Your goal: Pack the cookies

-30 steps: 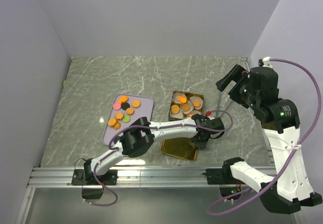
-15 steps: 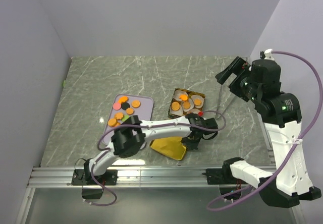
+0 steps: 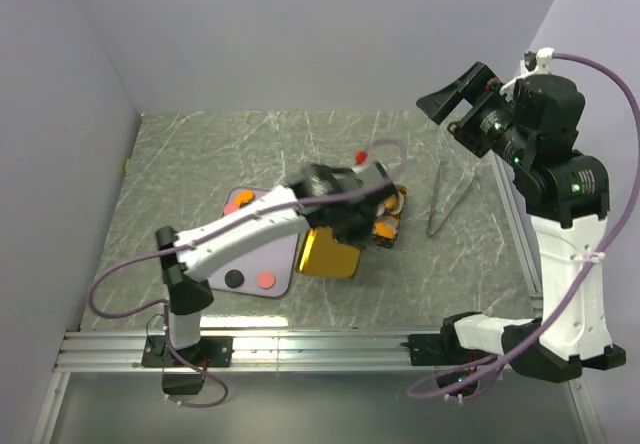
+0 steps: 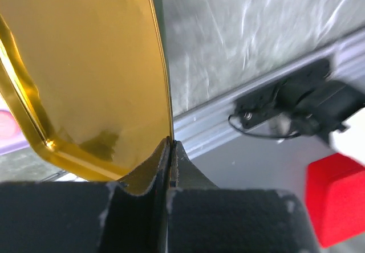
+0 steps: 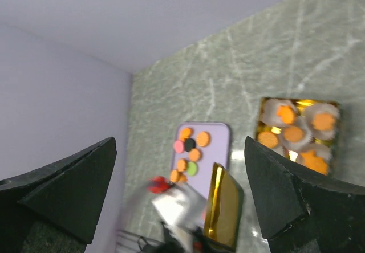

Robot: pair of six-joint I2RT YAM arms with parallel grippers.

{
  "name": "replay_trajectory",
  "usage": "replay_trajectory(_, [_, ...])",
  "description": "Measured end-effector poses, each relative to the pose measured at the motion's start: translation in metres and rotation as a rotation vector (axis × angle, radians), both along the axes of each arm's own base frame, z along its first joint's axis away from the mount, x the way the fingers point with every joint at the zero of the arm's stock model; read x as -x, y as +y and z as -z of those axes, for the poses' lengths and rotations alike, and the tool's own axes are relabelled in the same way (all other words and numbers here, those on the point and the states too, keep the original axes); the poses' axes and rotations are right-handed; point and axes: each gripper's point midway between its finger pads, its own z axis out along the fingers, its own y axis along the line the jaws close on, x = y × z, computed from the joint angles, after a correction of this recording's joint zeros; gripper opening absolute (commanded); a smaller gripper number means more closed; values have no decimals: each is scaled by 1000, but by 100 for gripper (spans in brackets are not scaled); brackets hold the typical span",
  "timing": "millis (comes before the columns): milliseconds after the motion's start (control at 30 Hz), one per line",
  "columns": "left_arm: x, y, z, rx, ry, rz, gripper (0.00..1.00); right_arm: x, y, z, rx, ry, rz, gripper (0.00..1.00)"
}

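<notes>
My left gripper (image 3: 345, 231) is shut on the edge of a gold tin lid (image 3: 330, 252) and holds it tilted above the table, between the tray and the tin. In the left wrist view the fingers (image 4: 162, 164) pinch the lid's rim (image 4: 85, 76). The gold tin (image 5: 296, 133) holds orange cookies (image 5: 293, 133) in white paper cups. In the top view my left arm hides most of the tin (image 3: 392, 214). More cookies (image 5: 191, 150), orange, pink, black and green, lie on a purple tray (image 5: 219, 136). My right gripper (image 3: 455, 104) is open, empty and high at the back right.
Metal tongs (image 3: 440, 199) lie on the marble table right of the tin. The purple tray (image 3: 255, 254) sits left of the lid. A metal rail (image 3: 320, 344) runs along the near edge. Walls close in the left, back and right.
My left arm lifted the gold lid off the table in front of the tin and swung up and left with it. My right gripper rose higher and tilted.
</notes>
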Motion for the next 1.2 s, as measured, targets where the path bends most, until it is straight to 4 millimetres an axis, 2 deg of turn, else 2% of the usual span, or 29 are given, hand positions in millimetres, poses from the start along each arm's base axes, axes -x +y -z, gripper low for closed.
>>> replay_trajectory(133, [-46,38,-55,157,-38,-106,0,-23,8,-1,-123,4,-67,100])
replay_trajectory(200, [-71,64,-92,290,-92,-159,0,-38,13,13,-220,26,-119,99])
replay_trajectory(267, [-81,94,-130,429,-159,-187,0,-54,22,29,-331,50,-185,99])
replay_trajectory(333, [-79,118,-166,559,-232,-183,0,-67,33,48,-433,84,-245,100])
replay_trajectory(433, [-61,137,-217,756,-330,-102,0,-83,48,70,-606,114,-332,100])
replay_trajectory(533, [-49,146,-260,912,-419,-16,0,-88,59,70,-754,93,-416,100])
replay_trajectory(633, [-44,150,-296,1058,-487,68,0,-80,69,57,-851,46,-499,99])
replay_trajectory(733, [-42,148,-315,1188,-502,159,0,-62,92,34,-881,-14,-636,100])
replay_trajectory(900, [-50,138,-322,1330,-445,262,0,-39,132,9,-890,-80,-853,99])
replay_trajectory(1033, [-56,129,-328,1409,-390,330,0,-45,149,5,-903,-108,-940,98])
replay_trajectory(1200, [-58,127,-338,1447,-354,372,0,-58,154,16,-961,-98,-976,95])
